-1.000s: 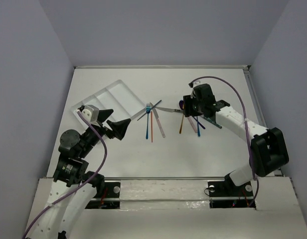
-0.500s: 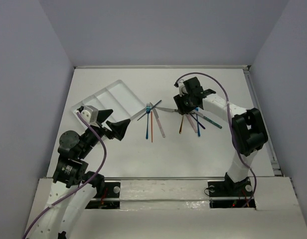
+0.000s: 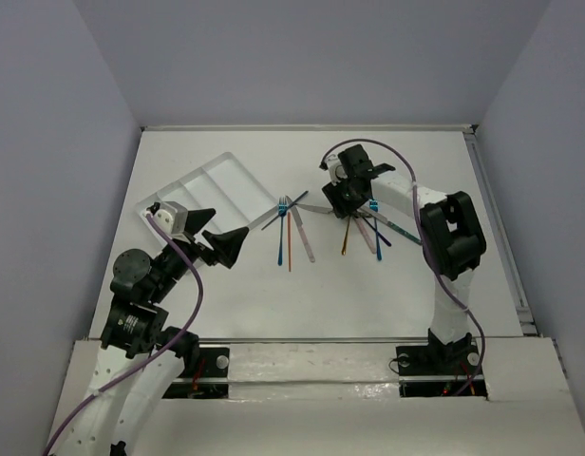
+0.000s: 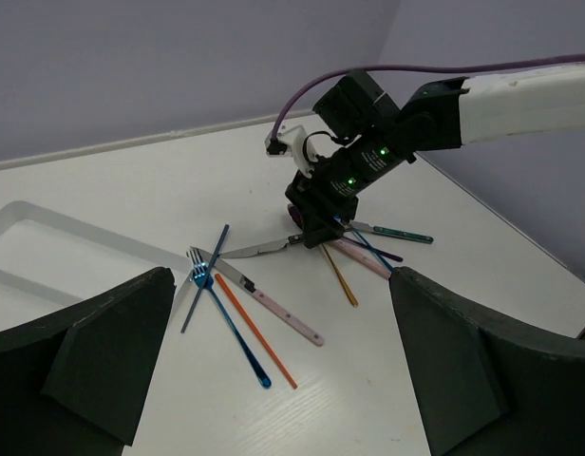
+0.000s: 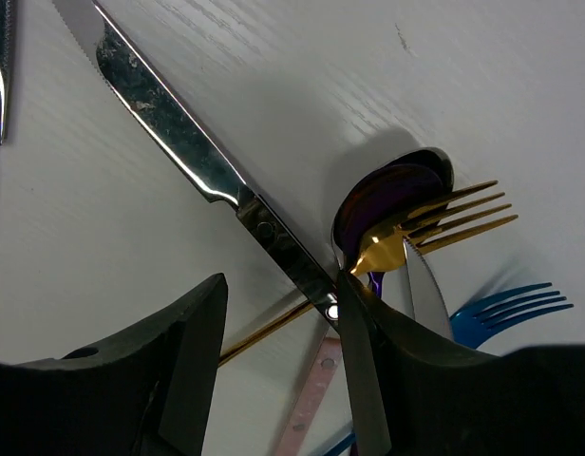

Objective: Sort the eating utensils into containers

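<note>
The right gripper [image 5: 279, 285], jaws open and holding nothing, hangs right over the handle of the silver knife [image 5: 169, 133], whose blade points left across the table toward the far-off white tray [image 3: 193, 185], beside the wide-open left gripper [image 3: 226, 228].

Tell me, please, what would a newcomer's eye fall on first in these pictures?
First, the right hand, poised low over a tangle of cutlery right of centre. Its open jaws straddle a silver knife beside a gold fork that lies over a purple spoon. Next comes the left hand, spread wide open near the white tray at the far left, with no utensil visible in it.
</note>
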